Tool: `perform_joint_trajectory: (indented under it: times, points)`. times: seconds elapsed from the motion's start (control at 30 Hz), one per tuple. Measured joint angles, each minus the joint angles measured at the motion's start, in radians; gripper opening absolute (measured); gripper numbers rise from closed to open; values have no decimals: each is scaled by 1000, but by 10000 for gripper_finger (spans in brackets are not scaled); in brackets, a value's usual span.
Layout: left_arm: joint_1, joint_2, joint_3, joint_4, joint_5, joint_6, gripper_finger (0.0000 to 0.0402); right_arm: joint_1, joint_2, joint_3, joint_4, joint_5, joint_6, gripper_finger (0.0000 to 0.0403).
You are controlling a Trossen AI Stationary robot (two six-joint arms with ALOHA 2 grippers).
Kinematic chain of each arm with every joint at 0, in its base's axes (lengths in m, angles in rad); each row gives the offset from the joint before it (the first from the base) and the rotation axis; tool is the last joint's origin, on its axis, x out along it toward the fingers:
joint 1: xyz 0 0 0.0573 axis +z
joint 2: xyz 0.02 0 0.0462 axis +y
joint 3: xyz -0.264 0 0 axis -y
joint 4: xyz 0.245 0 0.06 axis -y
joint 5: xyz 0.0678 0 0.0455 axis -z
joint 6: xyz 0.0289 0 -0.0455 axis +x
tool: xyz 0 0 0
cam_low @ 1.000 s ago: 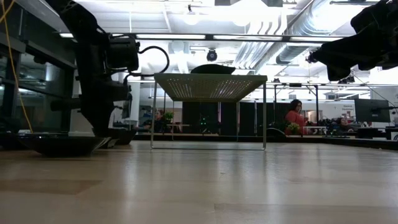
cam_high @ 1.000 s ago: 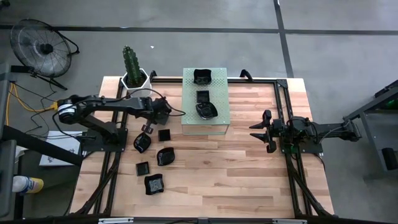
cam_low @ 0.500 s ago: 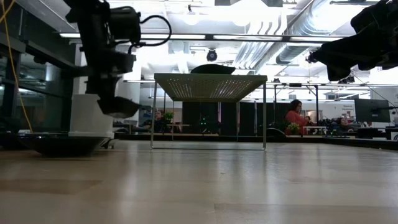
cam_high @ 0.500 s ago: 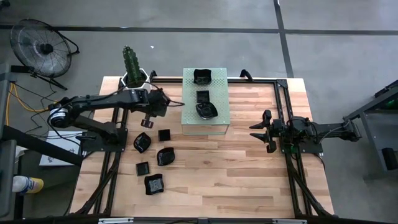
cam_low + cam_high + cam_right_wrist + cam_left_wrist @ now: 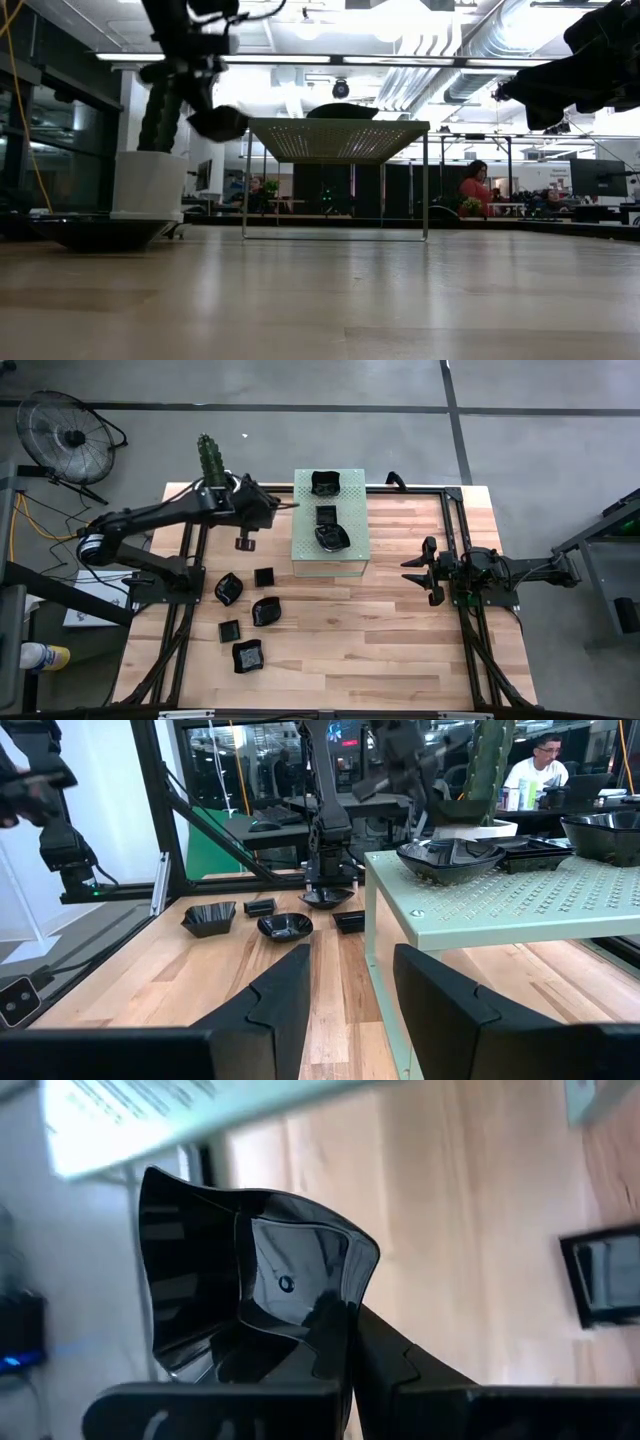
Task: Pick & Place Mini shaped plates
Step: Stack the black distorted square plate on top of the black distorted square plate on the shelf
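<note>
The left gripper (image 5: 243, 543) is clamped on a small glossy black plate (image 5: 250, 1295), carrying it in the air beside the pale green perforated stand (image 5: 330, 555), between the cactus pot (image 5: 146, 185) and the stand's near edge. In the low view the plate (image 5: 218, 123) hangs about level with the stand's top, tilted, not yet over it.

To do this well, I'd say the arm needs to clear the stand's edge before moving across, then level the plate and set it on a bare patch of the green top, away from the three plates (image 5: 326, 482) already sitting in a row there. Letting go while it is tilted could let it slide or clip a neighbour.

The held plate is a wavy-edged little dish, shiny enough to mirror the lights, pinched at its rim by the finger (image 5: 395, 1365). It looks hard and slick, so the hold on that thin rim is probably not generous.

Five more black plates (image 5: 265, 610) lie on the bench (image 5: 380, 650) below the left arm, some square, some rounded.

The right gripper (image 5: 418, 571) waits at the bench's right side, fingers partly open, holding nothing.
</note>
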Motion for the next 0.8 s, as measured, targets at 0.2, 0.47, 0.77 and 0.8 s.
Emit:
perform_joint_trajectory:
  times: [0.2,0.47,0.77,0.8]
  points:
    - [0,20,106,-4,-22,38,0,0,0,0,0,0,0,140]
    - [1,112,251,-8,-26,159,0,0,0,0,0,0,0,140]
    - [73,219,362,-10,66,462,0,0,0,0,0,0,0,140]
    - [82,228,369,-10,83,501,0,0,0,0,0,0,0,140]
